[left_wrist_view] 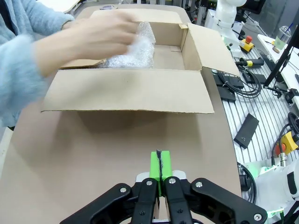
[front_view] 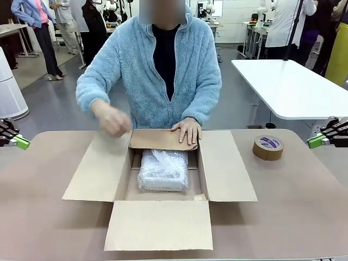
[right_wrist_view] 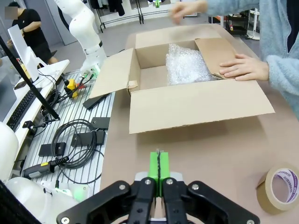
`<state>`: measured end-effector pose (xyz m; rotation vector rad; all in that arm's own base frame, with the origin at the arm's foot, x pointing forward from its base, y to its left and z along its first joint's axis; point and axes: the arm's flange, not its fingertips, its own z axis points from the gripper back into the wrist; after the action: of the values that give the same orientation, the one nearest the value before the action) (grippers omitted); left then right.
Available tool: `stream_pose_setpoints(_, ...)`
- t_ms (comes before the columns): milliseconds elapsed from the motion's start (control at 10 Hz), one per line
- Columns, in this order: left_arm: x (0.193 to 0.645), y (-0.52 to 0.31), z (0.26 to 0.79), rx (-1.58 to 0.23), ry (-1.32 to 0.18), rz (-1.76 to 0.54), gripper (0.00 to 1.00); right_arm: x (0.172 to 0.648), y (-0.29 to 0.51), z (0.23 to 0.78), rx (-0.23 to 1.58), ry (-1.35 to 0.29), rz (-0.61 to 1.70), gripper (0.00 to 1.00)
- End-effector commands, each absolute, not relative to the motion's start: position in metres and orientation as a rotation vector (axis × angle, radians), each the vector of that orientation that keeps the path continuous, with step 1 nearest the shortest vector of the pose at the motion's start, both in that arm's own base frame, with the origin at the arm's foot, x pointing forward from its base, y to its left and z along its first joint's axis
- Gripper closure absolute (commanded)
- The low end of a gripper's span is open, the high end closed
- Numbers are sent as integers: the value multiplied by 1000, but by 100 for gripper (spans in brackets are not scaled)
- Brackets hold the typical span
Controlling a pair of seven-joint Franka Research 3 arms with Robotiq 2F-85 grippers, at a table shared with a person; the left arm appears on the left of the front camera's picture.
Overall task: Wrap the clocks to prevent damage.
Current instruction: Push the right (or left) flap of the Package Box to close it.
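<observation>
We judge the wrapping done: the clocks, one whitish bubble-wrap bundle (front_view: 163, 169), lie inside the open brown cardboard box (front_view: 228, 174), well ahead of our left gripper (left_wrist_view: 160, 168) and right gripper (right_wrist_view: 159, 169), both closed tight and empty (a person's hand (front_view: 187, 130) rests on the far flap). Only closing the box seems left.

A person is wearing a fluffy light-blue fleece jacket (front_view: 128, 65), zipped open over a dark top (front_view: 165, 54). The black two-finger left gripper (left_wrist_view: 160, 163) and black two-finger right gripper (right_wrist_view: 159, 164) are showing bright green pads (left_wrist_view: 154, 164), black linkage bars and round silver pivot screws.
</observation>
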<state>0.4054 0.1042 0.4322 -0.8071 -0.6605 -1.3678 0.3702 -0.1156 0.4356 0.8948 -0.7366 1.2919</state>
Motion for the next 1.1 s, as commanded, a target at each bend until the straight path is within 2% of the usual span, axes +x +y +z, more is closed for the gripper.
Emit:
stream_pose_setpoints(0,405,104,432,-815,-669,-1362,100,370,-116,436,903,-737,1287,99)
stream_pose_setpoints(1000,405,104,432,-815,-669,-1362,100,370,-116,436,903,-737,1287,99)
